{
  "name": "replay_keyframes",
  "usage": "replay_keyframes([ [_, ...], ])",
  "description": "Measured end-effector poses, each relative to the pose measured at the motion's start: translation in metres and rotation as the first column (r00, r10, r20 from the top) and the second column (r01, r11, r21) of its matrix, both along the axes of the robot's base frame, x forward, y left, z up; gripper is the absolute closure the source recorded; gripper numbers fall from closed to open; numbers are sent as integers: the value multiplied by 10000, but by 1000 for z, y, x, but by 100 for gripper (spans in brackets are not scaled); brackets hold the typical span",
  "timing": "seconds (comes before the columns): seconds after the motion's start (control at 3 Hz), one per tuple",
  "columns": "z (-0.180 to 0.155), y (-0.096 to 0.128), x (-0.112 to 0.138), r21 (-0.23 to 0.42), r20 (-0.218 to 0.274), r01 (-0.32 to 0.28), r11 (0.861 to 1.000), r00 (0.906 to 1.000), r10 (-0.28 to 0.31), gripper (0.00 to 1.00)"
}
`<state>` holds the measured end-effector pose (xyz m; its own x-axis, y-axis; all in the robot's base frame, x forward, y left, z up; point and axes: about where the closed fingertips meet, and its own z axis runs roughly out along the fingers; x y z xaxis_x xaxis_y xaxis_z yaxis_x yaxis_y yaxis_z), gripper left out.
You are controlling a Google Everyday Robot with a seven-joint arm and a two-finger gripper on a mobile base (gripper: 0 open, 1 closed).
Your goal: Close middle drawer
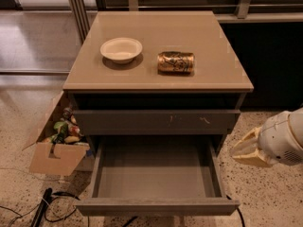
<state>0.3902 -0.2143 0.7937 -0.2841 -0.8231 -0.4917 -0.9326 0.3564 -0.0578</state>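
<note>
The middle drawer [156, 206] is pulled far out of the cabinet, at the bottom of the camera view. Its plain grey-brown front faces me and its smooth grey tray [156, 167] holds nothing. My gripper [245, 149], pale with a white rounded wrist, hangs to the right of the drawer's right side wall. It sits at about the height of the tray's back and is apart from the drawer, with nothing in it. Above the open drawer is a closed grey drawer front with pale scratch marks [156, 122].
A white bowl [121, 49] and a gold can lying on its side [175, 62] rest on the cabinet top [213, 41]. An open cardboard box of items [57, 143] stands on the floor at the left. Black cables [45, 209] lie at the lower left.
</note>
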Motion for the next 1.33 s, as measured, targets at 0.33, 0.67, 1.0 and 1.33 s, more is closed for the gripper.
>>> replay_keyframes([
  [0.33,0,0,0,1,-1,0,10000,10000,0,99],
  [0.67,-24,9,0,406,-522,61,9992,9986,-40,100],
  [1.0,-78,28,-6,1035,-1386,348,9940,9901,-203,100],
  [1.33,-126,40,-12,1596,-1611,665,9849,9861,-404,100],
])
